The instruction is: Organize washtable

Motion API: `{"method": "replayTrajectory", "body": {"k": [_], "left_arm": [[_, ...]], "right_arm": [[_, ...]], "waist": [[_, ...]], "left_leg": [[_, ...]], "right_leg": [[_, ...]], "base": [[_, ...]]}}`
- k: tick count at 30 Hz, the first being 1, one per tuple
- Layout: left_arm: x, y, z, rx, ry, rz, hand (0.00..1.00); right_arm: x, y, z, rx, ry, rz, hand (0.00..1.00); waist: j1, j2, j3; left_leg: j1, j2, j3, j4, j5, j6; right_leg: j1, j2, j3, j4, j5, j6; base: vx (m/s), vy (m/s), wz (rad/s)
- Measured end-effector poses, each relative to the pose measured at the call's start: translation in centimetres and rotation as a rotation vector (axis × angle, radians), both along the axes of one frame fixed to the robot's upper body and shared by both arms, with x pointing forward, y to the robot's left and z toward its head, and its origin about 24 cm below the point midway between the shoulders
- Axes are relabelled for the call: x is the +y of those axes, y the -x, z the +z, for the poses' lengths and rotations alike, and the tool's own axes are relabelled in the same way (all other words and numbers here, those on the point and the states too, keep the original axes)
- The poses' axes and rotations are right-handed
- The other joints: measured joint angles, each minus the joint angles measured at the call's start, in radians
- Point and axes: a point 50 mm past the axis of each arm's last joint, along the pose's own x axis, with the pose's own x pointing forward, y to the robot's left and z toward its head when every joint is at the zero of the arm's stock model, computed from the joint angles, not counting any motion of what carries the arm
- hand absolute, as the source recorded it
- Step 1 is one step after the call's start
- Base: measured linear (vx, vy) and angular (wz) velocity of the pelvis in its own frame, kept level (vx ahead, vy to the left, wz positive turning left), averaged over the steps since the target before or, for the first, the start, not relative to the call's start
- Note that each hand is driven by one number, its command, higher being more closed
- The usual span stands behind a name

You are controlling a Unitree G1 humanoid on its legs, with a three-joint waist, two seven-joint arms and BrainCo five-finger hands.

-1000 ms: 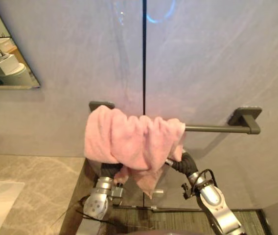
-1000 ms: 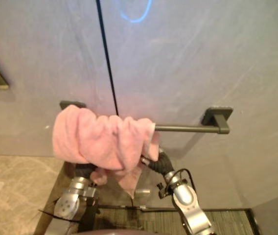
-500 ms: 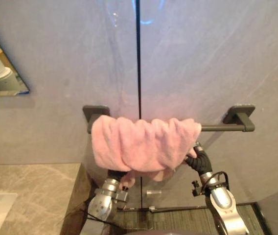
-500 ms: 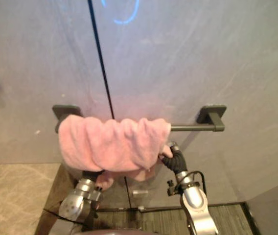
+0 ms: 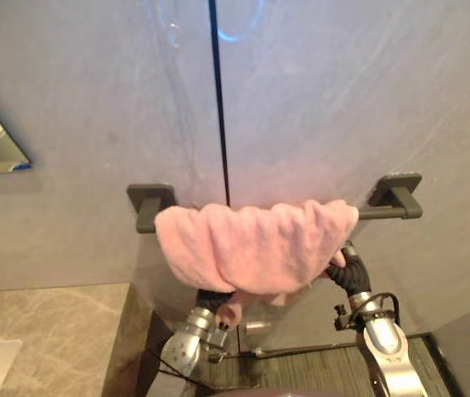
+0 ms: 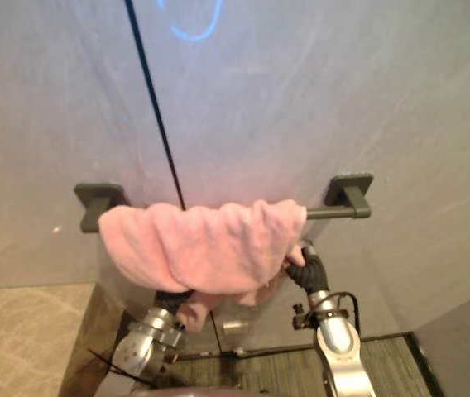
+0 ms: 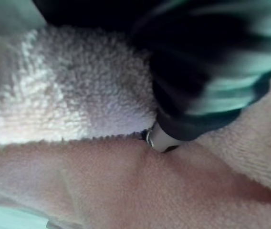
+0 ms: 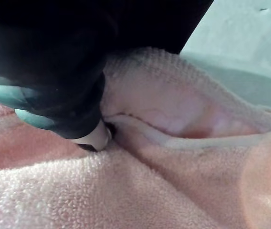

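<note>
Towel: the pink towel [image 5: 256, 244] is hanging bunched over the towel bar [image 5: 388, 212], covering its middle, with a loose end dangling just below the bar.
My left hand [image 5: 214, 295]: it is sitting under the bar's left half, buried in the towel; I cannot tell if it is grasping.
My right hand [image 5: 349, 275]: it is touching the towel's edge under the bar's right half; its grasp I cannot tell.
Countertop [image 5: 45, 331]: it is lying below the bar's left end.

Head eyes share the wall [image 5: 342, 99] and towel bar [image 5: 388, 212]; both wrist cameras sit tight against the towel [image 7: 78, 181].
</note>
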Motion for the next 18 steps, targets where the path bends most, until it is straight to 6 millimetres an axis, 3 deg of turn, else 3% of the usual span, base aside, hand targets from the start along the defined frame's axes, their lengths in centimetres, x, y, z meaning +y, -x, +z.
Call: {"method": "replayTrajectory", "body": {"k": [18], "left_arm": [[-0.6,-0.4,-1.0,0.047,-0.003,-0.034,1.0]], "right_arm": [[-0.2,0.1,-1.6,0.057,-0.031,-0.059,1.0]], "waist": [[-0.002,0.0,0.001]], "left_leg": [[0.009,-0.001,0.013,-0.019,-0.005,-0.003]], "right_leg": [[-0.012,-0.003,0.012,0.028,-0.019,0.009]], "base": [[-0.01,0.001,-0.02]]}}
